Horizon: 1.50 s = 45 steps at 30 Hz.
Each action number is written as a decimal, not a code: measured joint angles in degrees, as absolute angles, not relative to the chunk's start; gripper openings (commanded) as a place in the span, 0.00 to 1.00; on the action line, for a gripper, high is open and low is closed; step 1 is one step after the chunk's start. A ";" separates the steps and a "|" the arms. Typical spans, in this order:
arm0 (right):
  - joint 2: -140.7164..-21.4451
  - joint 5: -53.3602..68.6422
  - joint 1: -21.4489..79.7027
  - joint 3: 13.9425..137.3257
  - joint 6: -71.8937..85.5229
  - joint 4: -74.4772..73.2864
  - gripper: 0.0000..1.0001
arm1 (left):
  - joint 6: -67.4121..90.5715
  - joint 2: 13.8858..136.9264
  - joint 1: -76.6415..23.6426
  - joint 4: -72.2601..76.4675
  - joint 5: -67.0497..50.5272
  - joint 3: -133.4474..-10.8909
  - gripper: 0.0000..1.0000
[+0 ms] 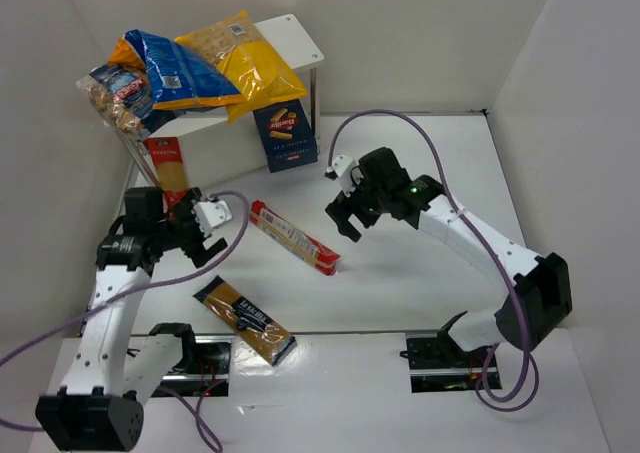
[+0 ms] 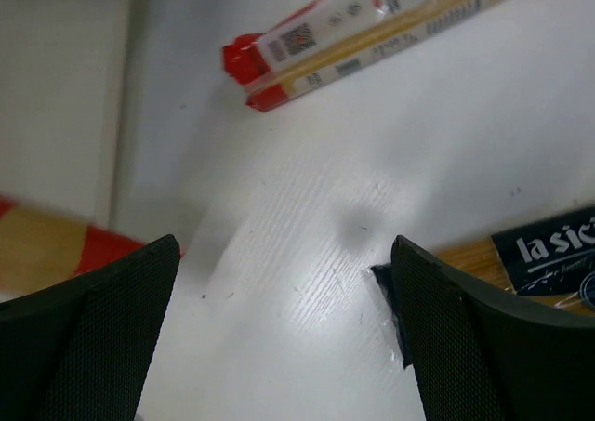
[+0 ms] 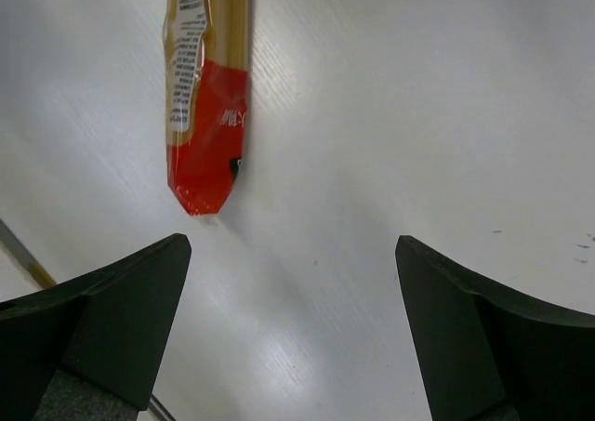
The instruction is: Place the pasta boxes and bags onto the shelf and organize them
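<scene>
The white shelf [image 1: 296, 37] stands at the back left. A yellow bag [image 1: 243, 61], a blue bag [image 1: 178, 68] and a clear bag [image 1: 118, 97] lie on its top board. A dark blue pasta box [image 1: 285, 133] stands under it at the right, and a red-edged packet [image 1: 169, 169] stands at the left. A second red-edged spaghetti packet [image 1: 293, 237] lies mid-table; it also shows in the left wrist view [image 2: 372, 26] and the right wrist view [image 3: 206, 86]. A dark-label packet [image 1: 245, 320] lies near the front and shows in the left wrist view [image 2: 548, 254]. My left gripper [image 1: 205, 245] [image 2: 284, 347] is open and empty above the table. My right gripper [image 1: 347, 223] [image 3: 293, 337] is open and empty, just right of the lying packet.
White walls enclose the table on the left, back and right. The table's front edge [image 3: 23, 254] shows at the lower left of the right wrist view. Purple cables loop from both arms.
</scene>
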State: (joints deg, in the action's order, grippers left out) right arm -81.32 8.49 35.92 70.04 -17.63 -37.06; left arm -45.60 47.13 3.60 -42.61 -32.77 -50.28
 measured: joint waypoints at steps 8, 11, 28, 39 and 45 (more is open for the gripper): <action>-79.48 15.11 28.60 65.32 -19.22 -39.24 1.00 | -60.03 63.61 -10.50 -40.07 -30.83 -48.36 1.00; -80.12 17.12 25.06 65.21 -19.38 -39.46 1.00 | -62.70 69.89 -15.70 -37.67 -30.09 -48.99 1.00; -82.04 19.33 22.72 63.33 -20.86 -39.62 1.00 | -72.47 91.61 -23.68 -30.72 -24.51 -63.26 0.95; -85.65 19.38 22.65 63.29 -21.56 -39.64 1.00 | -78.59 97.78 -22.48 -29.45 -21.63 -62.59 0.94; -85.73 20.56 21.17 63.29 -22.13 -39.66 1.00 | -81.84 101.73 -20.05 -28.62 -21.37 -63.40 0.94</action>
